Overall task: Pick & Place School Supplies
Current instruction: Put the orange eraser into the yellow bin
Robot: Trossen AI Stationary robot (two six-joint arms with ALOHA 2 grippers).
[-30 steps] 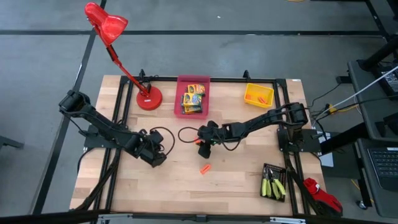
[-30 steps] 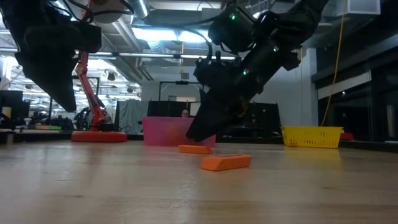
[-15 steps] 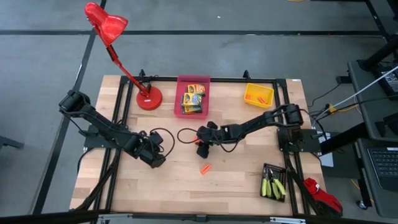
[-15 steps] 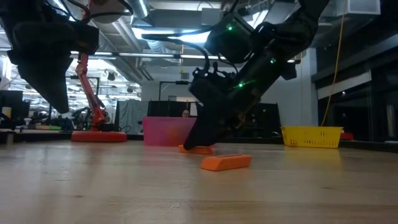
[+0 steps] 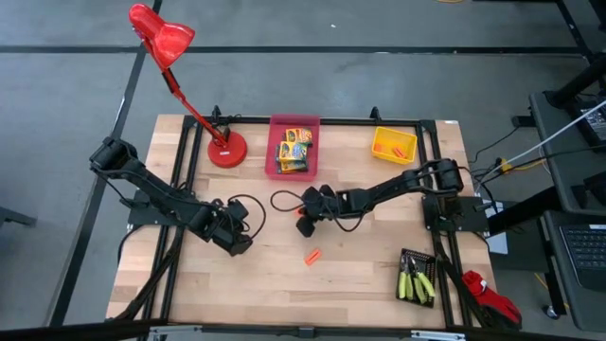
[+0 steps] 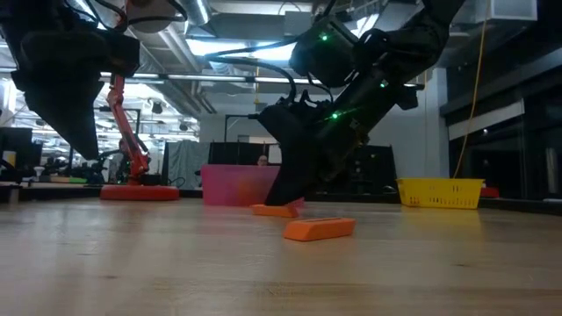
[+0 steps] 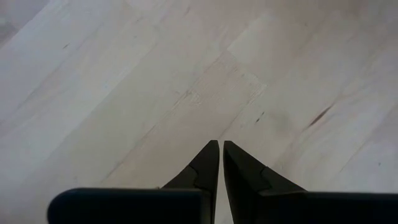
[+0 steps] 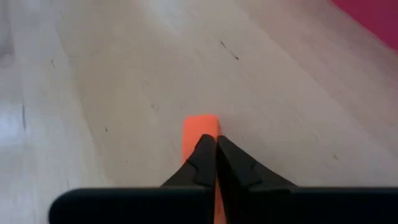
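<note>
An orange stubby piece (image 8: 200, 127) lies flat on the wood at mid-table; it also shows in the low view (image 6: 274, 210). My right gripper (image 8: 216, 142) is shut, its tips slanting down over this piece's top; in the high view (image 5: 304, 227) it hides most of the piece. A second orange piece (image 5: 311, 257) lies nearer the table's front edge. My left gripper (image 7: 221, 146) is shut and empty, above bare wood left of centre (image 5: 239, 242). Crayon boxes (image 5: 294, 150) lie in the pink bin. Pliers with lime-green handles (image 5: 415, 282) lie in the black bin. My right gripper's shut fingertips (image 8: 205, 149) stand over the top of the orange piece, near its middle. They slant down from the table's right side and run along the piece. The piece lies flat on the table. I cannot tell whether the tips touch it or stand just above it.
A red desk lamp (image 5: 227, 150) stands at the back left. The pink bin (image 5: 276, 142) is at the back centre. A yellow bin (image 5: 382, 142) holding orange pieces is at the back right. A black bin (image 5: 405, 256) is at the front right. Bare wood lies between the arms.
My right gripper has gone down onto the farther orange piece and has tipped steeper. Both orange pieces have stayed where they were.
</note>
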